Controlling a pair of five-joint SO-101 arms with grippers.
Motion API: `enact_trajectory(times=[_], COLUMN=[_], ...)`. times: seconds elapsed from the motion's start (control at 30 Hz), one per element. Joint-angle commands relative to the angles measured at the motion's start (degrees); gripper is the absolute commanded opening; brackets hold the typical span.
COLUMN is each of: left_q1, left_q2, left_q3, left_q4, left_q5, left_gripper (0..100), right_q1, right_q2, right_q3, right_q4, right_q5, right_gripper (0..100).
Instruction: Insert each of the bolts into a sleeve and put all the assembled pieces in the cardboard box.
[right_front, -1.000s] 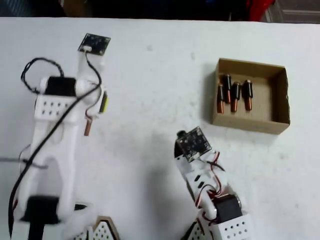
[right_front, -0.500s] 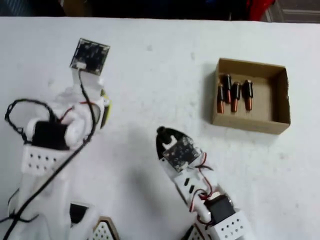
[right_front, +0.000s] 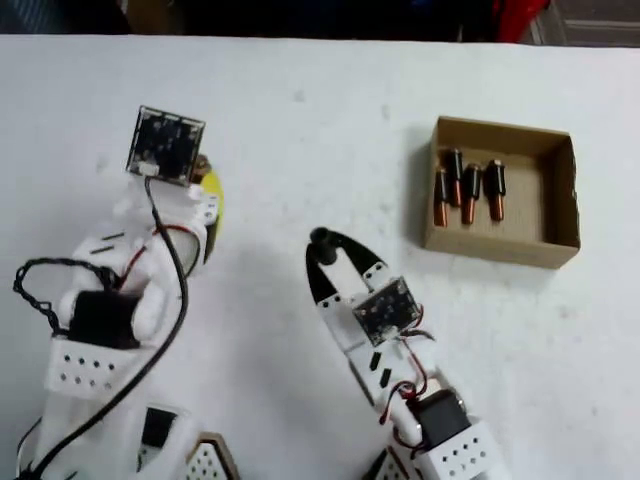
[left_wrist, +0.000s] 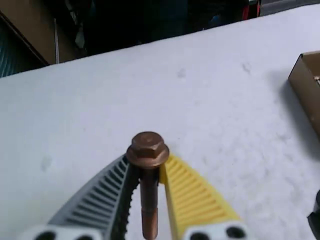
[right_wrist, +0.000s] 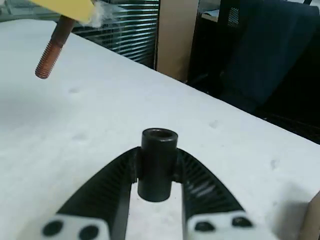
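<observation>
The white table is spreading under everything. 2 white arms are reaching onto it from the near edge: the left arm is standing toward the left of the high view, and the right arm is stretching toward the middle of the table.

The cardboard box is sitting open on the table, off to the right and apart from both arms. 4 assembled pieces are lying side by side in its left half, each with a black sleeve at the far end and a copper shank pointing toward the near wall.

The left gripper, with 1 grey finger and 1 yellow finger, is closing tightly around the bolt. It is gripping the shank just under the hexagonal flanged head, and the head is sticking out past the fingertips.

The right gripper, with 2 black fingers, is pinching the sleeve at its tips. The sleeve is standing upright between them, with its open bore facing up. In the right wrist view the bolt is hanging tilted in the air, threaded end free, well apart from the sleeve.
</observation>
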Motion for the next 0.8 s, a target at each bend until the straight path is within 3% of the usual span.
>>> enact_trajectory(times=[0.0, 0.2, 0.43, 0.77], left_q1=[3.6, 9.1, 15.2, 15.7], left_q2=[-5.6, -9.8, -12.5, -12.5], left_q3=[0.7, 0.8, 0.8, 0.8], left_q4=[-6.6, -10.2, -15.5, -17.8], left_q5=[2.8, 11.6, 11.5, 11.8], left_gripper=[2, 2, 2, 2], right_q1=[-0.9, -2.9, -5.9, -5.8], right_q2=[-0.5, -0.7, -0.5, -0.5], right_q3=[0.4, 0.4, 0.4, 0.4], right_q4=[-3.7, -4.4, -4.1, -4.0], right_q5=[-3.3, -10.1, -10.1, -10.1], right_gripper=[1.7, 1.7, 1.7, 1.7])
